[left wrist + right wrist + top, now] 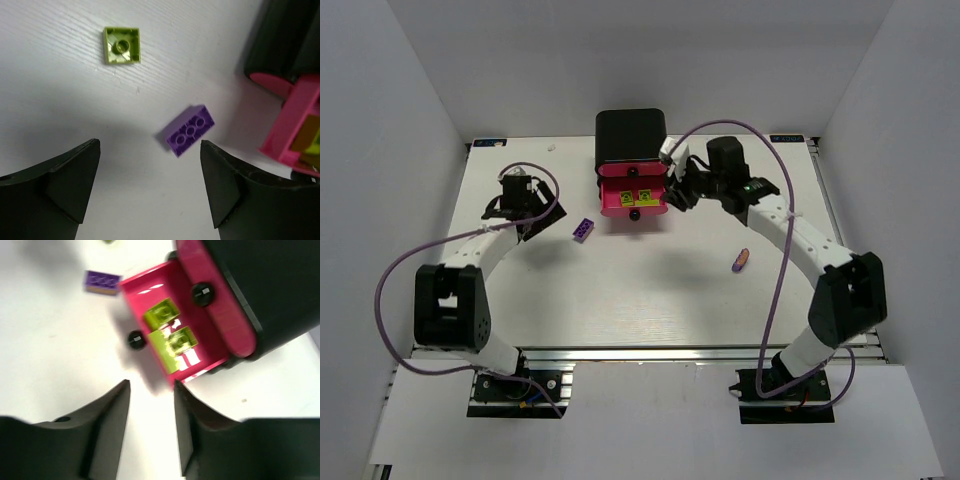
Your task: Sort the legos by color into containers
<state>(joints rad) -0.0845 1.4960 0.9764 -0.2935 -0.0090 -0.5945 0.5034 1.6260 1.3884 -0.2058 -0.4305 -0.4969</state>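
left gripper spread, empty | right gripper parted, empty, at open drawer's 3 o'clock from above | purple brick on table, drawer's 8 o'clock | risk: you may drop it among the lime bricks there

white table inside white walls, metal rail along near edge

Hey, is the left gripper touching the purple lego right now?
Apart. The left wrist view shows the purple lego lying on the table, with bare white surface separating it from both sides of the open left gripper.
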